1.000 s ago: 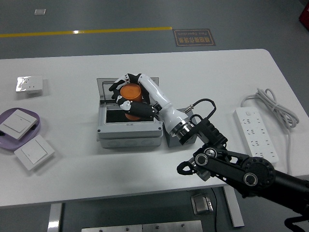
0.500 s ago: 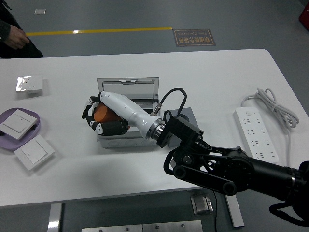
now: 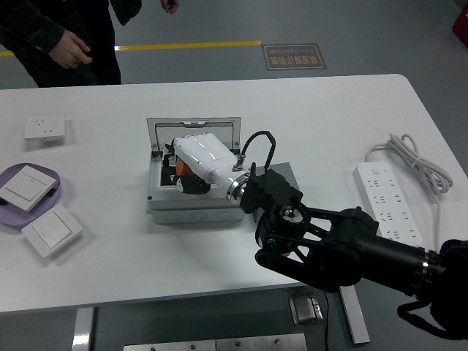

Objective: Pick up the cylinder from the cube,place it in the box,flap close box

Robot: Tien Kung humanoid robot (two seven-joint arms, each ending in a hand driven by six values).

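Head view: the right hand (image 3: 196, 162), white-shelled on a black arm that comes in from the lower right of the frame, sits in the middle of the picture, reaching down into the open grey box (image 3: 191, 206). Its fingers are curled around the orange cylinder (image 3: 180, 167), of which only a small orange patch shows at the hand's left edge, inside the box's opening. The box's lid (image 3: 193, 127) stands raised behind the hand, toward the top of the frame. Just right of the box, partly hidden by the wrist, lies the grey cube (image 3: 282, 174).

On the white table (image 3: 329, 117), a white power strip (image 3: 388, 202) with its coiled cord lies at the right. At the left sit a purple plate (image 3: 51, 191) carrying a white switch (image 3: 25, 186), a second switch (image 3: 51, 229) below it, and a white socket (image 3: 47, 129) above. At the upper left a person in dark clothing stands beyond the table, one hand (image 3: 72, 51) hanging relaxed, apart from everything on it.
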